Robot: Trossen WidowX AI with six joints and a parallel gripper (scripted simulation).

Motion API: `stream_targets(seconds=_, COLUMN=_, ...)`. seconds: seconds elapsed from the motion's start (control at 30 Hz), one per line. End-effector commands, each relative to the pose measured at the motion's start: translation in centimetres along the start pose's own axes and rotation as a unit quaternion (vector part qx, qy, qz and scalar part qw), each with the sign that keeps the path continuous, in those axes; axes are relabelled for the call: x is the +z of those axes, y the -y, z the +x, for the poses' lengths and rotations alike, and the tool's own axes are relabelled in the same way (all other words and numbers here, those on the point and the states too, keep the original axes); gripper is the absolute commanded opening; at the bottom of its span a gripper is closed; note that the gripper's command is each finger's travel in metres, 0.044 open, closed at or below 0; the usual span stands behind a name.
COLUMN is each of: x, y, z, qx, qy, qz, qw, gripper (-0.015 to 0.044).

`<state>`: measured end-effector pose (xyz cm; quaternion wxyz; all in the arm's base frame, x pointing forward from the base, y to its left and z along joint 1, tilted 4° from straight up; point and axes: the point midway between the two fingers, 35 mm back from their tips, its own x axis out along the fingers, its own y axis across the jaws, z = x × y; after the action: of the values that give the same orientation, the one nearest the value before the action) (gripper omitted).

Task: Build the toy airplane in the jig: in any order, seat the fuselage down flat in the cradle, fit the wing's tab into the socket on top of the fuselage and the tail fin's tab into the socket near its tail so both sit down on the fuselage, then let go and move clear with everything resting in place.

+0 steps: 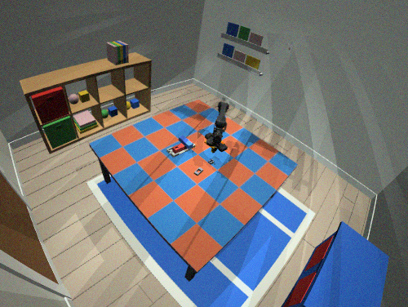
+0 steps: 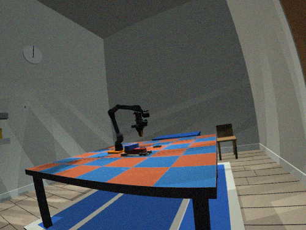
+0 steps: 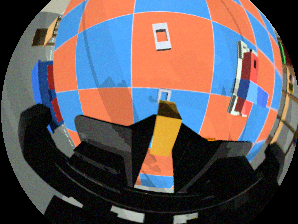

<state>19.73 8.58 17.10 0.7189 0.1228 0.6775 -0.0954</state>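
Note:
The red fuselage (image 1: 178, 149) (image 2: 142, 150) (image 3: 251, 67) lies in the pale cradle (image 1: 173, 154) (image 3: 240, 60), and looks level. The blue wing (image 1: 186, 142) (image 2: 131, 146) (image 3: 254, 91) lies across the top of the fuselage; its tab and the socket are hidden. My gripper (image 1: 214, 146) (image 2: 141, 131) (image 3: 164, 119) is shut on the yellow tail fin (image 1: 213, 150) (image 2: 141, 134) (image 3: 166, 137). It holds the fin in the air above the table, to one side of the cradle, with the fin's lower end hanging below the fingers. The tail socket cannot be made out.
Two small grey frames lie on the checkered table (image 1: 197, 245): a larger one (image 3: 162, 46) and a smaller one (image 3: 164, 91) under the held fin. The arm's orange base plate (image 2: 114, 152) is near the table's middle. Shelves, a chair and a blue bench stand off the table.

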Motion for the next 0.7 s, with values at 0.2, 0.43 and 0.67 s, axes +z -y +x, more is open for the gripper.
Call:
stream_targets(seconds=0.2, x=-0.2, y=0.3, z=-2.0, qx=0.004, qy=0.007, qz=-0.001, qw=1.0, gripper=0.0)
stream_targets(seconds=0.43, x=1.0, y=0.9, z=-1.8, qx=0.002, qy=0.011, qz=-0.002, qw=1.0, gripper=0.0)
stream_targets(seconds=0.67, x=2.5, y=1.5, z=-1.6, qx=0.0, qy=0.011, qz=-0.004, qw=1.0, gripper=0.0)
